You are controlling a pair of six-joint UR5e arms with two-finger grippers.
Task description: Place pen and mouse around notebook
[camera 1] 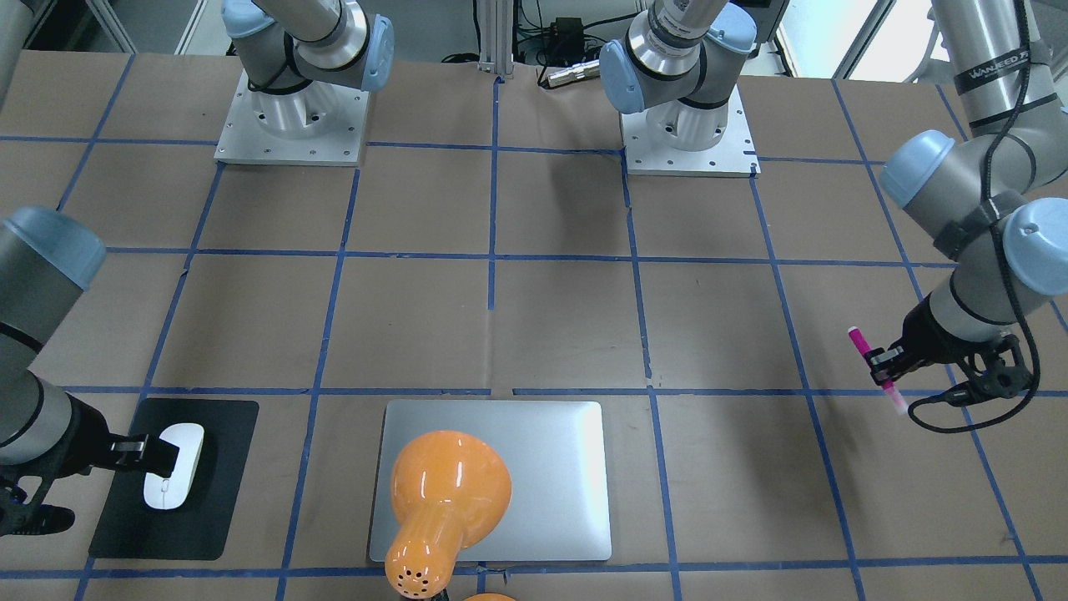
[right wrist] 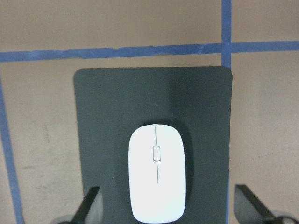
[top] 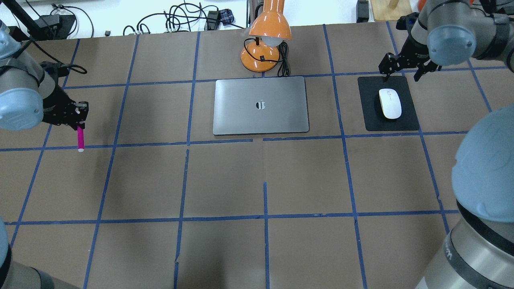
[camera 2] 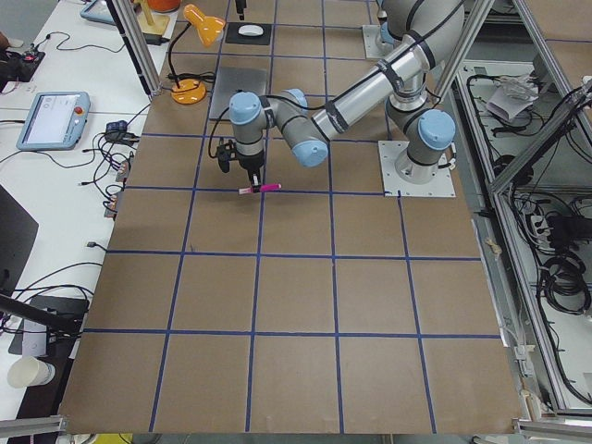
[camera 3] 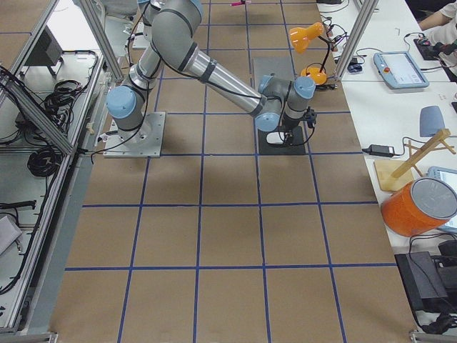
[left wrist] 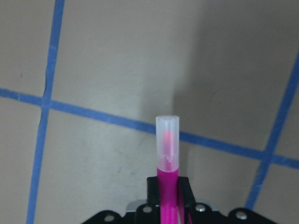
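Observation:
The pink pen hangs above the bare table at the far left, and my left gripper is shut on its middle. Its pale end points away from the left wrist camera, over a blue tape line. The white mouse lies on a black mat to the right of the silver notebook. My right gripper stands open over the mouse, its fingers wide apart on either side and not touching it.
An orange desk lamp stands just behind the notebook, and its shade covers part of the notebook in the front-facing view. Blue tape lines grid the brown table. The arm bases sit at the robot's edge.

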